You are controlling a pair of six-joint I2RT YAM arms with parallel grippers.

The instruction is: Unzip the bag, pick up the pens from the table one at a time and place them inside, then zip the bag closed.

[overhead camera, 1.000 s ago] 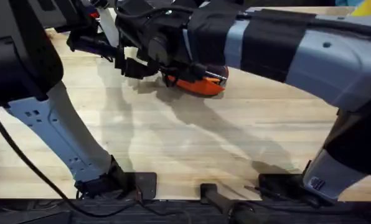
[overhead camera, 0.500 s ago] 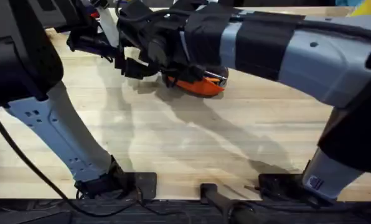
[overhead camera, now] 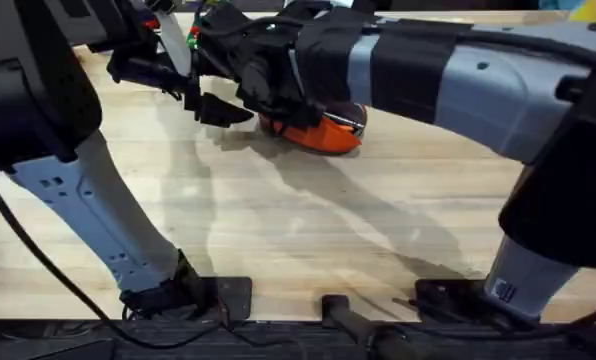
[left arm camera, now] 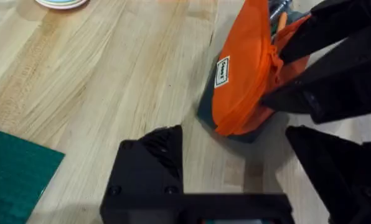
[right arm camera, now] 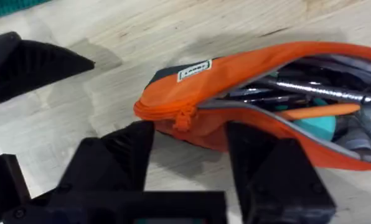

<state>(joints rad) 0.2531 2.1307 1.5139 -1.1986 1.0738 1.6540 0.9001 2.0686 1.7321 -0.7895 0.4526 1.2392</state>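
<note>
The orange bag (overhead camera: 328, 137) lies on the table (overhead camera: 328, 230) at the far centre, its zipper open along most of its length. Inside it lie a silvery grey pen (right arm camera: 322, 90) and an orange pen (right arm camera: 316, 112). My right gripper (right arm camera: 188, 149) is open, its fingers either side of the bag's closed end, with the zipper pull (right arm camera: 184, 118) just ahead of the gap. My left gripper (left arm camera: 235, 155) is open too and hovers just off that same end of the bag (left arm camera: 241, 81) without touching it.
A green cutting mat (left arm camera: 11, 174) lies to the left of the bag, and a white round dish (left arm camera: 61, 3) sits farther off. The right arm (overhead camera: 458, 70) stretches across the far half of the table. Bare wood lies in front of the bag.
The right arm's wrist has shifted slightly left over the bag. The bag and the left arm have stayed where they were.
</note>
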